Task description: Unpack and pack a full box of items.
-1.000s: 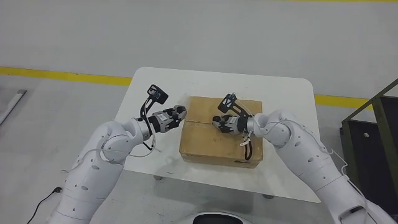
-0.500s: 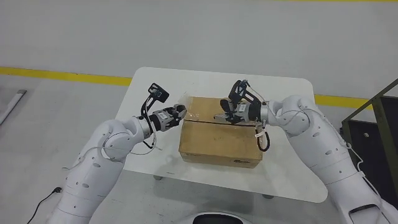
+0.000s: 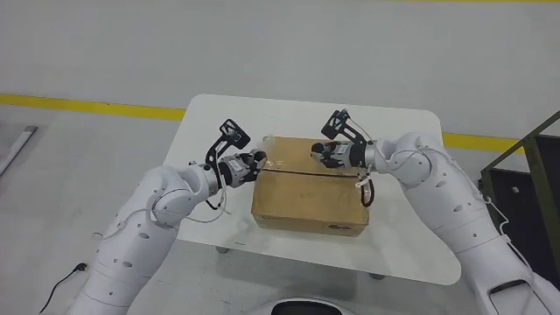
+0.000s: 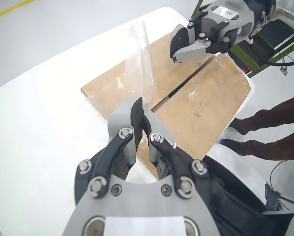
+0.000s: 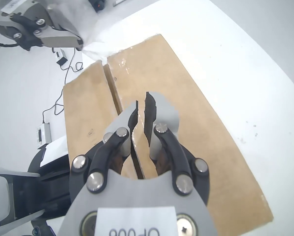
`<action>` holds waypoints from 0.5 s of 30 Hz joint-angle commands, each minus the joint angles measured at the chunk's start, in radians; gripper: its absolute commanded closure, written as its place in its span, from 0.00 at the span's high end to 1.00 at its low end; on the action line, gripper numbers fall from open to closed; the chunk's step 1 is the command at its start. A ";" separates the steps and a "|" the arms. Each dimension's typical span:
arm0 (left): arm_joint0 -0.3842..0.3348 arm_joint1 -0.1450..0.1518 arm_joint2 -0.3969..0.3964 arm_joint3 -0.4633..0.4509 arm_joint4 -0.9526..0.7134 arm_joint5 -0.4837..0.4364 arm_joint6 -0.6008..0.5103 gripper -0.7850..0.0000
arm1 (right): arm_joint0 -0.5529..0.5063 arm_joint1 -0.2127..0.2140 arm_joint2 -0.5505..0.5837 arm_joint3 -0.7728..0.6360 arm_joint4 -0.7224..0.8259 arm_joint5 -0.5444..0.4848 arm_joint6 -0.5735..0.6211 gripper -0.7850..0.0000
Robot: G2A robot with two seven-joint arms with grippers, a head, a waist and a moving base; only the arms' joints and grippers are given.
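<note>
A brown cardboard box lies flat on the white table, its two top flaps meeting at a seam. My left gripper hovers at the box's left end, shut on a strip of clear tape that stands up from the box's corner. The left gripper pinches the strip's lower end. My right gripper hangs slightly open, holding nothing, just above the far flap near the seam. The right wrist view has the right gripper over the box, with the left gripper beyond the box's end.
Bare table top runs along the far side and to the right of the box. A dark green metal rack stands on the floor off the table's right side. The box's near edge sits close to the table's front edge.
My right gripper has moved from the middle of the box's top towards the far flap. The left gripper is at about the same height, holding the clear tape up off the box.
</note>
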 commanded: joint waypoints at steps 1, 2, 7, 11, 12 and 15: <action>-0.002 -0.001 0.021 -0.013 0.055 -0.008 0.007 0.00 | -0.025 0.009 0.022 -0.003 0.016 -0.003 0.012 0.01; -0.004 -0.002 0.030 -0.017 0.074 -0.012 0.008 0.00 | -0.039 0.014 0.030 -0.006 0.019 -0.004 0.018 0.00; -0.019 -0.008 0.082 -0.021 0.121 -0.033 -0.001 0.09 | -0.090 0.029 0.062 -0.044 0.009 0.018 0.022 0.00; -0.039 -0.017 0.124 -0.009 0.135 -0.043 -0.005 0.07 | -0.097 0.030 0.057 -0.053 -0.018 0.049 0.011 0.00; -0.046 -0.019 0.134 -0.006 0.138 -0.046 -0.008 0.12 | -0.098 0.028 0.051 -0.051 -0.016 0.053 0.005 0.00; -0.065 -0.025 0.156 0.003 0.137 -0.055 -0.009 0.74 | -0.089 0.022 0.035 -0.044 -0.020 0.065 -0.005 0.00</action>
